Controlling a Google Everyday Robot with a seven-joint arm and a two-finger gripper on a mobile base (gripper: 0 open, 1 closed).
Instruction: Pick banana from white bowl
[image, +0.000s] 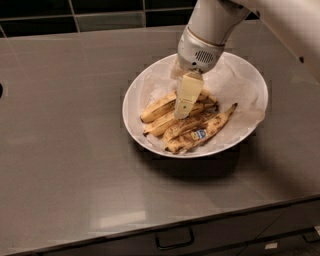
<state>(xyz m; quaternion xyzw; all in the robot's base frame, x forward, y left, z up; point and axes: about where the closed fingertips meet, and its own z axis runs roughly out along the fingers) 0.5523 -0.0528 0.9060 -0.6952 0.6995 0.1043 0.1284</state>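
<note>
1. The grey countertop (65, 150) fills most of the view. Black tiles (100, 7) run along 12 o'clock and a drawer handle (174, 240) sits at 6 o'clock. Nothing on it crowds the bowl.
2. The white arm (215, 20) enters from 1 o'clock and reaches down over the bowl. Its bulk hides the bowl's rim at 12 o'clock.
3. The white bowl (136, 131) stands at about 2 o'clock from the middle of the view, well apart from the counter's front edge.
4. Crumpled paper (235, 80) lines the bowl and bunches up from 1 to 4 o'clock. If a jaw snags it, the liner may lift with the fruit.
5. The bananas (157, 107), about four and heavily spotted, lie packed side by side from the bowl's centre out to 8 o'clock. That packing is the main obstacle. I judge that a closing grasp could pinch two at once or nudge the neighbours. Fruit this ripe may also bruise or split under a hard squeeze.
6. The gripper (181, 112) hangs tip-down at the bowl's centre, on or just above the middle bananas. Whether it touches them is unclear. I cannot tell whether its jaws are spread or closed.
7. A blue sticker (199, 134) marks the banana nearest 5 o'clock.
</note>
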